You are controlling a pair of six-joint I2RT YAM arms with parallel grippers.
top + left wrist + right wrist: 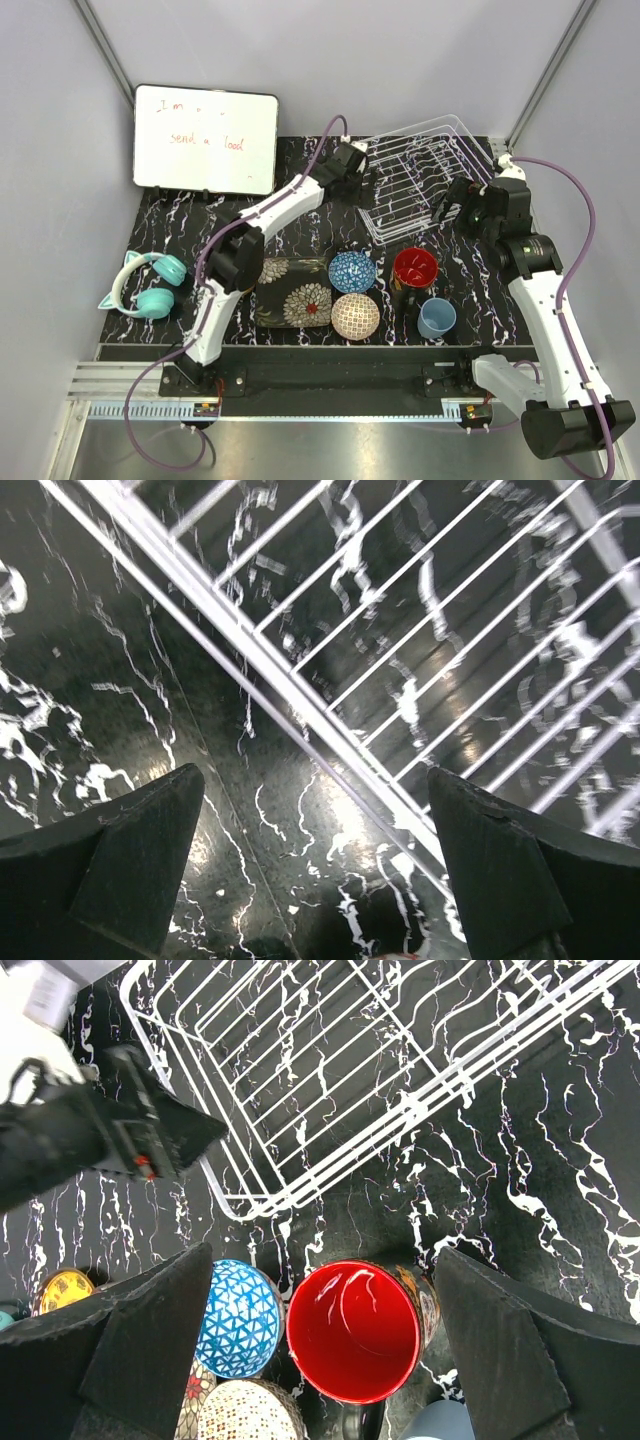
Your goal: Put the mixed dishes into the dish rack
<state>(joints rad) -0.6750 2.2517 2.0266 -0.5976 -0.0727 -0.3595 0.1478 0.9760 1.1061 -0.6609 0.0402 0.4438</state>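
The white wire dish rack stands at the back right and holds nothing. In front of it sit the dark floral plate, blue patterned bowl, beige patterned bowl, black mug with red inside and light-blue cup. My left gripper is open over the rack's left edge, nothing between its fingers. My right gripper is open and empty, hovering above the mug, with the blue bowl beside it. A yellow dish peeks in at the left.
A whiteboard with writing leans at the back left. Teal cat-ear headphones lie at the table's left edge. The left arm stretches diagonally over the marbled black table. Grey walls enclose the sides.
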